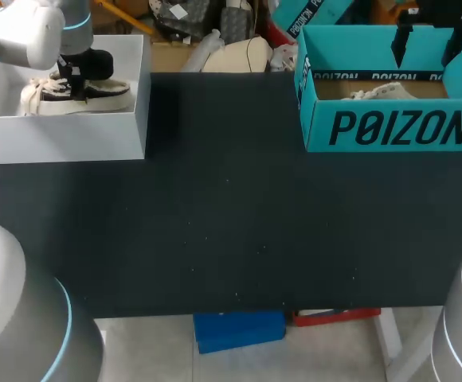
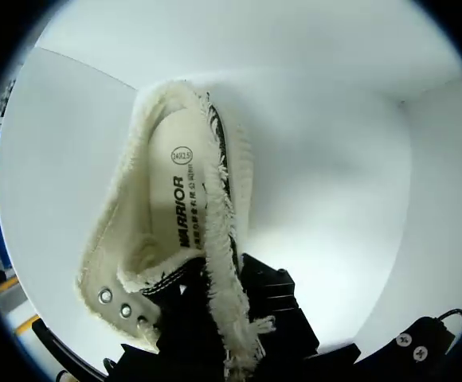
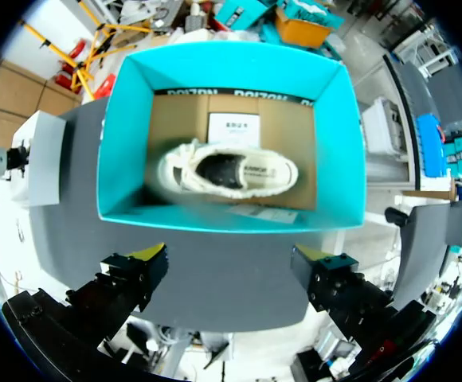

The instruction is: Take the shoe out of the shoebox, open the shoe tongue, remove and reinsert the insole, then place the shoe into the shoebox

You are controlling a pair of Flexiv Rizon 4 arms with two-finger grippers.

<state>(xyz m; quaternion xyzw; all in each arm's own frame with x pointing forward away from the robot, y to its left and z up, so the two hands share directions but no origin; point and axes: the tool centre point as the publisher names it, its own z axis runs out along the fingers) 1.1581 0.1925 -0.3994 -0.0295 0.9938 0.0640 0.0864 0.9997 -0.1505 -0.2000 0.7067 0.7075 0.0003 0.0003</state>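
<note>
A cream canvas shoe (image 1: 95,94) with black trim lies in the white shoebox (image 1: 64,135) at the far left of the table. My left gripper (image 1: 78,83) reaches down into that box. In the left wrist view its black fingers (image 2: 279,302) are shut on the frayed side edge of the shoe (image 2: 175,207), beside the eyelets; the yellow tips are hidden. A second cream shoe (image 3: 227,171) lies in the teal shoebox (image 3: 127,127) at the far right. My right gripper (image 3: 231,267) hangs open above that box (image 1: 390,127), holding nothing.
The black table top (image 1: 231,231) stretches between the two boxes and toward the front edge. A white card (image 3: 232,127) lies on the brown floor of the teal box beside the shoe.
</note>
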